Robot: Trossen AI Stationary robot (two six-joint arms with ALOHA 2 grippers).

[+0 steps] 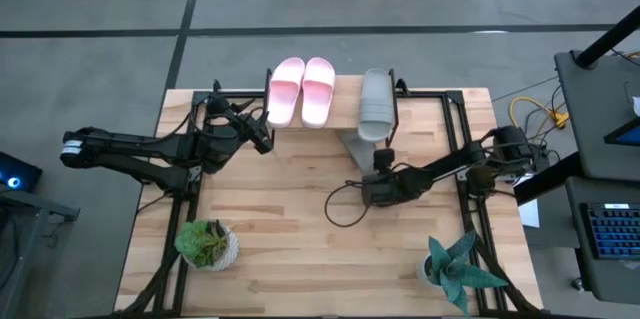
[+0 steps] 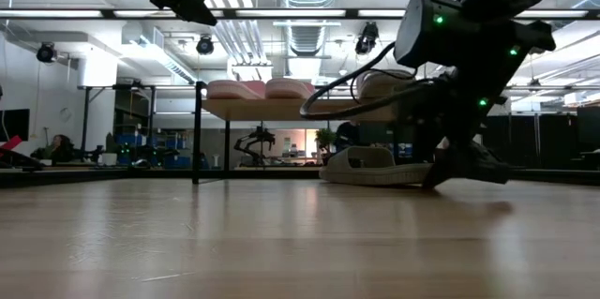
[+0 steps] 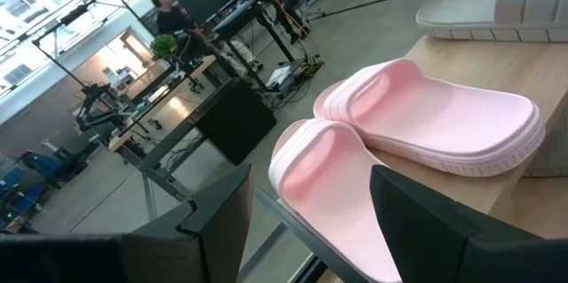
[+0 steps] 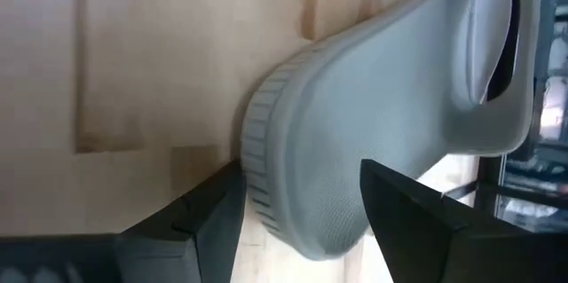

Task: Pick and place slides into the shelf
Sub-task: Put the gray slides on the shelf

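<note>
Two light pink slides [image 1: 303,89] lie side by side on the shelf [image 2: 281,109], soles down. In the left wrist view the pink slides [image 3: 426,132] sit just ahead of the fingers. One grey slide [image 1: 377,104] rests on the shelf top to their right. The second grey slide [image 2: 375,163] lies on the table in front of the shelf. My left gripper [image 1: 265,139] hovers open beside the pink pair, touching nothing. My right gripper [image 4: 302,212] is low at the table, open, with a finger on either side of the second grey slide's heel end [image 4: 293,176]. My right gripper comes slanting down from the table's right side, toward the grey slide on the table. Its fingers [image 4: 209,216] stand close on either side of the heel end [image 4: 266,185]. Whether they touch it, I cannot tell. The slide lies on the table.
Two potted plants stand near the table's near edge, one at the left [image 1: 207,244] and one at the right [image 1: 455,264]. A black cable [image 1: 345,204] loops in the air by the right arm. People [image 3: 164,3] work at desks in the room beyond.
</note>
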